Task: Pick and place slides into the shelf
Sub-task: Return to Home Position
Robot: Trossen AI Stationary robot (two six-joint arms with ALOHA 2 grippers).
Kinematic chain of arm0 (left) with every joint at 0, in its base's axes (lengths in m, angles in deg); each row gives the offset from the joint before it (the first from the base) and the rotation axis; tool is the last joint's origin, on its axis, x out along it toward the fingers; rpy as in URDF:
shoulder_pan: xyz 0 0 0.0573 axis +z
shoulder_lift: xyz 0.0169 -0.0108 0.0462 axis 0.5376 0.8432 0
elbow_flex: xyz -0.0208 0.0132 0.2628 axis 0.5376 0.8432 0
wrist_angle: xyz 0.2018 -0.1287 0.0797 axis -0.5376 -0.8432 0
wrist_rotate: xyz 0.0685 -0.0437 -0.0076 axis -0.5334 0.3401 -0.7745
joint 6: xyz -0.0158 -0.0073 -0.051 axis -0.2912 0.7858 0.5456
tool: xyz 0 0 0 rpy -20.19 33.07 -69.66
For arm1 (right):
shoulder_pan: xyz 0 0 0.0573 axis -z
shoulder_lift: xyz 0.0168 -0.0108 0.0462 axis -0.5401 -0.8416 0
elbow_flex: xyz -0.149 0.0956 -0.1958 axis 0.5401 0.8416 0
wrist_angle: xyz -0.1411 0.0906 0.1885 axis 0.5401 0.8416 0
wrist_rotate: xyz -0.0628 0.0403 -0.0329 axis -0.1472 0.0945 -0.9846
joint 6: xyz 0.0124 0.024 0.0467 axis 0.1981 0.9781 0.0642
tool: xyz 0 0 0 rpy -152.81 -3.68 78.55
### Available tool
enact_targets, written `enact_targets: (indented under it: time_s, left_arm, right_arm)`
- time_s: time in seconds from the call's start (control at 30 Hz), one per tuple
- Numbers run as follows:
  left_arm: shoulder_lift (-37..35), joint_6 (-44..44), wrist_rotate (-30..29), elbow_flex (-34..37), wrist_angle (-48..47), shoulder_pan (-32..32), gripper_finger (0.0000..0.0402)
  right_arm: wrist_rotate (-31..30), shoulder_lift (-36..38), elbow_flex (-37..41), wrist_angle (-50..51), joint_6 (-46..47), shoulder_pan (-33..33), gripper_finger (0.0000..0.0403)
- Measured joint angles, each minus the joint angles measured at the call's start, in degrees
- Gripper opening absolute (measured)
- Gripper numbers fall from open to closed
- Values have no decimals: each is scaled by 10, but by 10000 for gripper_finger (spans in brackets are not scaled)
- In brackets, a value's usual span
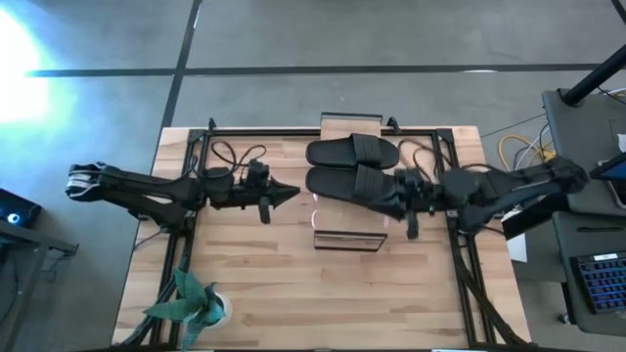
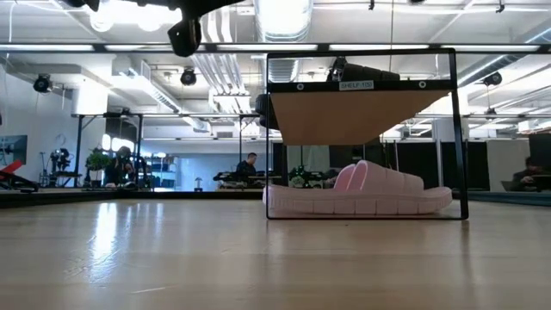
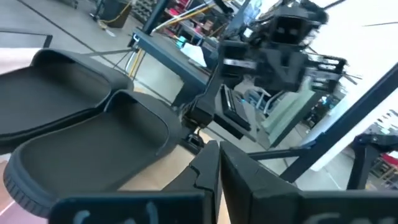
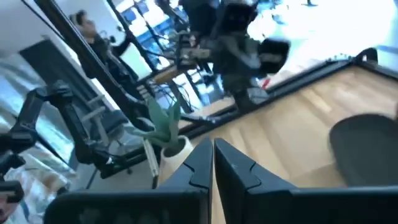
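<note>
Two black slides lie side by side on the shelf's wooden top, the far one and the near one. In the low view a pale pink slide rests on the table under the shelf's plank, inside the thin dark frame. My left gripper hovers just left of the near black slide, shut. My right gripper is above that slide's right end, shut with nothing between the fingers; the slide shows off to one side of them.
A green toy plant in a white pot stands at the table's near left corner. A dark metal frame runs along the table's far edge and sides. Bare wood lies near the shelf. People and equipment show in the room beyond.
</note>
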Motion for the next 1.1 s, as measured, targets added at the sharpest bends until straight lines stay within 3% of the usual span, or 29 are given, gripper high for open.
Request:
enact_targets:
  time_s: [0.07,0.23,0.43,0.6,0.83,0.97,1.1]
  left_arm:
    - [4,0,-8,-4,-2,0,0]
    - [-14,-2,-23,-13,-78,0,0]
    - [-88,-20,-27,-13,-155,1,0]
    - [-152,-21,-27,27,-172,1,0]
    - [-194,-2,-8,115,-177,0,0]
    - [-232,14,-8,152,-176,0,0]
    - [-294,-1,9,182,-175,0,0]
  right_arm:
    - [59,30,38,-23,-11,53,9]
    - [137,141,118,0,10,133,9]
    - [126,295,192,10,18,147,9]
    - [120,390,256,11,34,147,9]
    - [93,461,326,55,34,147,9]
    - [100,491,348,104,99,147,9]
    - [152,521,362,83,11,147,9]
